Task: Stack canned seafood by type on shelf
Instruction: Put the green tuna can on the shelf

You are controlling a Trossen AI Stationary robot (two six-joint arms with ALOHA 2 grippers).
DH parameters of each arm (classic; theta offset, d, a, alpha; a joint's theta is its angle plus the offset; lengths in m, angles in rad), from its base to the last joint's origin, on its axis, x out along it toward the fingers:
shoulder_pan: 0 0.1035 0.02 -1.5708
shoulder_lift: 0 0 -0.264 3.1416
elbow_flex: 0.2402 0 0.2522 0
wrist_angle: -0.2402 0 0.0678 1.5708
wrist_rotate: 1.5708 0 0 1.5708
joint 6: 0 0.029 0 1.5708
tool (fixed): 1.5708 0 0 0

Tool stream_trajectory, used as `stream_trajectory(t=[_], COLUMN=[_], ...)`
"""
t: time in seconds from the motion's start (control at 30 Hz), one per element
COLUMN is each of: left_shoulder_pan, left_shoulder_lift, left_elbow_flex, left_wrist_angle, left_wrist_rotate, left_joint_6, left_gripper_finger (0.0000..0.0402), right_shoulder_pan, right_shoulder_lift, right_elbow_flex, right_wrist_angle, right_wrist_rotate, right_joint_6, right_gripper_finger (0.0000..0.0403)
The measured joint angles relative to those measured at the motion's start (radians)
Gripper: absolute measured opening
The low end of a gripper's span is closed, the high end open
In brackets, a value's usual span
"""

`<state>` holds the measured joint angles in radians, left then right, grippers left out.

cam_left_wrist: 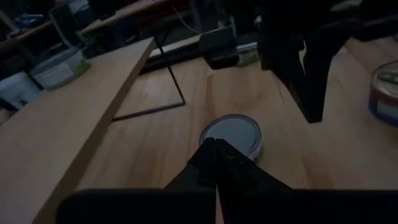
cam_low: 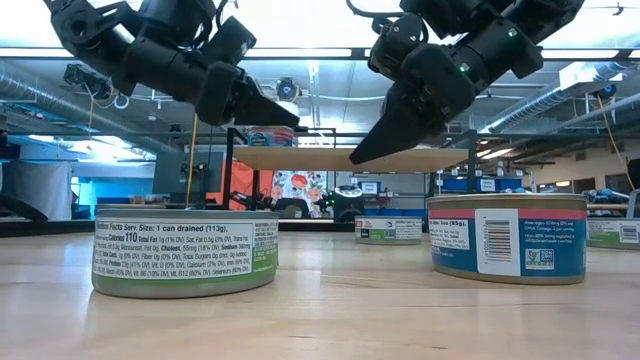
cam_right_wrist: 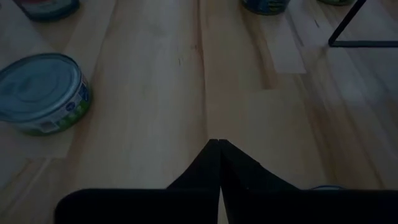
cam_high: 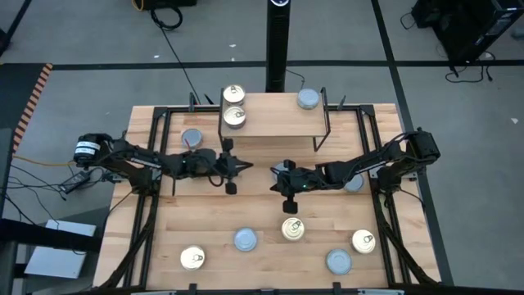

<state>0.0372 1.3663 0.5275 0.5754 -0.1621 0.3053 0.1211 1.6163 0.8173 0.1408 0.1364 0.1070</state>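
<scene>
A small light-wood shelf (cam_high: 270, 115) on thin black legs stands at the far middle of the slatted tabletop (cam_high: 262, 213). On its top sit two gold-topped tins (cam_high: 233, 105) close together at one end and one blue-grey tin (cam_high: 308, 100) near the other end. More tins lie loose on the tabletop: along the near edge, three gold ones (cam_high: 192, 259) and two blue-grey ones (cam_high: 246, 239), one more tin (cam_high: 193, 138) beside the shelf on the left, and two more partly hidden under the right arm.

The left gripper (cam_high: 236, 168) hovers just in front of the shelf, fingers (cam_left_wrist: 214, 163) pressed together and holding nothing. The right gripper (cam_high: 282, 176) hovers nearby, facing it, fingers (cam_right_wrist: 214, 163) also together and empty.

Risks from here: the two grippers are near each other and could collide if both reach at once. With fingers together, neither can take a tin until it opens. A tin set off-centre could slide from a stack, and the arm could knock the shelf's legs.
</scene>
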Motion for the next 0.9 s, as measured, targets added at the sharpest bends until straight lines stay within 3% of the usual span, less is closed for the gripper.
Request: stream_trajectory(t=[0.3,0.9], left_shoulder_pan=[0.0,0.0], left_shoulder_lift=[0.0,0.0], left_elbow_flex=[-0.027,-0.027], left_wrist_angle=[0.028,0.042], left_wrist_rotate=[0.092,0.096], left_joint_6=[-0.004,-0.026], left_gripper_finger=[0.0002,0.0002], right_shoulder_pan=[-0.014,-0.013], right_shoulder_lift=[0.0,0.0], right_elbow_flex=[0.0,0.0], right_wrist_angle=[0.094,0.106], right_wrist_rotate=[0.0,0.0], right_joint_6=[0.006,0.003], right_gripper_finger=[0.0022,0.0022])
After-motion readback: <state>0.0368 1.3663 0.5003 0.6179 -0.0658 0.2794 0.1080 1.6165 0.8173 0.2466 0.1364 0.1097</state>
